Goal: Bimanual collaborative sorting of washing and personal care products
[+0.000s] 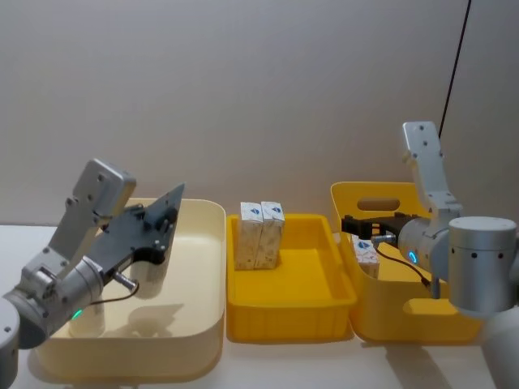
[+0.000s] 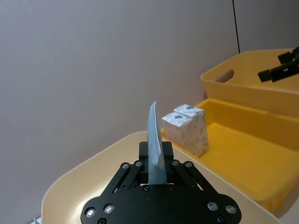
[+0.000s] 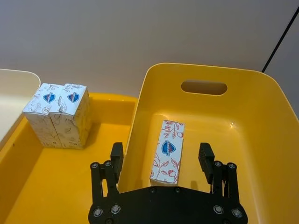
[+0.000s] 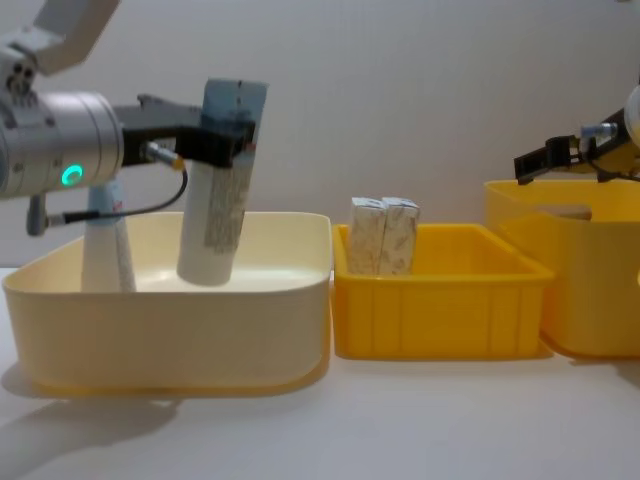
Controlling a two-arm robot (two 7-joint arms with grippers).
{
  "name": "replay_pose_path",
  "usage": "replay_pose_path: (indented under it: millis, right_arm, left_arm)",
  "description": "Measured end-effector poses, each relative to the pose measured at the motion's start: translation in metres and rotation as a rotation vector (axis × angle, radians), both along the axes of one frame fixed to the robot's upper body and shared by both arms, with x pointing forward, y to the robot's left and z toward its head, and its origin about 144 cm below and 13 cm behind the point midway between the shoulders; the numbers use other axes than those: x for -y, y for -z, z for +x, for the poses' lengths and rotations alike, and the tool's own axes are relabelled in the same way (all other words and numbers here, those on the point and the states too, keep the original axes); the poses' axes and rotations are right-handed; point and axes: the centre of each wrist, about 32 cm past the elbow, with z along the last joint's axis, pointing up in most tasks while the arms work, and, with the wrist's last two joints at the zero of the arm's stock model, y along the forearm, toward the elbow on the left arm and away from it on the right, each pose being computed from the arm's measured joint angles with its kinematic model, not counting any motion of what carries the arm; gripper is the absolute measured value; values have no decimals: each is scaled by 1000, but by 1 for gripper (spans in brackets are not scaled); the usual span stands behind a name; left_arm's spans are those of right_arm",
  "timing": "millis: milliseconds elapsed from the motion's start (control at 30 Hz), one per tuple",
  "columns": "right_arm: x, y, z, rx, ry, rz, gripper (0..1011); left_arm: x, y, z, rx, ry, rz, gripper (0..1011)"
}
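Hanging tilted from the left tool [image 4: 226, 140], tube [image 4: 213, 232] dips into cream bin [image 4: 170, 305]

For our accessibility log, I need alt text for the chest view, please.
The left tool grips a pale tube by its upper end, tilted over the cream bin. Two cartons stand upright in the middle yellow tray; the right tool hovers over the yellow bin.

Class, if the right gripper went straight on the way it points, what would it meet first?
Probably the red-print carton, in the handled yellow bin, centred ahead of the open right gripper.
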Motion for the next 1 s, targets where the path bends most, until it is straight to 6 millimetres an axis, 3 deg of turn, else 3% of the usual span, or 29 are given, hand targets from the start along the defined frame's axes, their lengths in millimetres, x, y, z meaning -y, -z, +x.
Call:
replay_pose_path:
  millis: [500, 1000]
  right_arm:
    - [-1, -1, 0, 7, -8, -7, 1001]
    - [-1, -7, -2, 98, -147, -41, 1001]
  left_arm:
    - [5, -41, -8, 136, 10, -42, 170]
    - [2, -63, 13, 163, 42, -143, 170]
